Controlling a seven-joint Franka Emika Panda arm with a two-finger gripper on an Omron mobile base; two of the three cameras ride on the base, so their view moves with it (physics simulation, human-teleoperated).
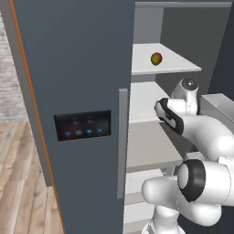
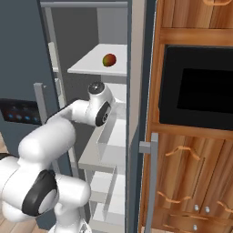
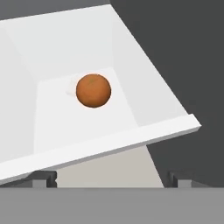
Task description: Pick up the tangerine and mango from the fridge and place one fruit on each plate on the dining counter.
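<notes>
The fridge stood with its slate-grey door shut on the left side, a long grey handle and a black panel with blue lights on its front, while the right-hand compartment lay exposed with pale shelves. The mango, blotched red and yellow-green, sat alone on an upper shelf, well above the arm's wrist. The arm reached into the compartment below that shelf. In the hand view the tangerine rested on the floor of a pale white bin, apart from its walls. The tool hung short of the bin's front rim, its tips spread wide and holding nothing. Wood-fronted cabinets stood just beside the fridge.
</notes>
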